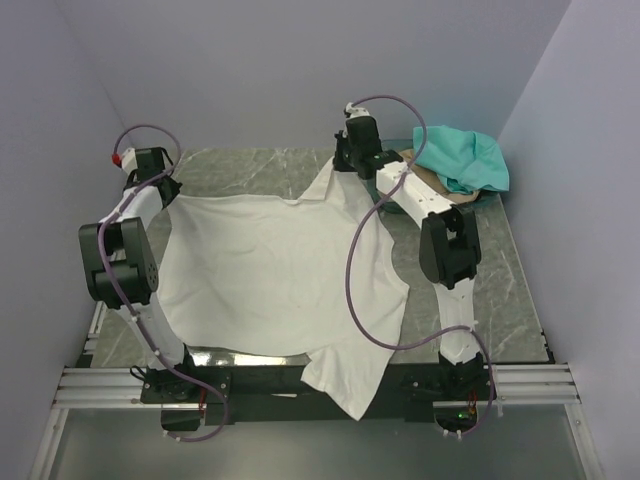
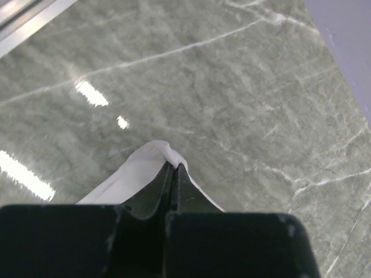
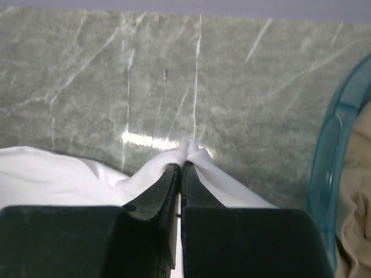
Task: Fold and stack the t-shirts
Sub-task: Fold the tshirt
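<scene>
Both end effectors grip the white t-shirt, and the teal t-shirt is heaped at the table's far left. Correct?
No: top external shows the teal t-shirt heaped at the far right. The left end effector and right end effector do grip the white t-shirt.

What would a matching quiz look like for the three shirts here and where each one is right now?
Things:
1. white t-shirt
2. teal t-shirt
3. tan t-shirt

Places:
A. in the basket, under another shirt
B. spread over the table, far edge pinched by the left gripper and the right gripper
C. heaped on top of the basket, far right

Pairs: 1-B, 2-C, 3-A.
</scene>
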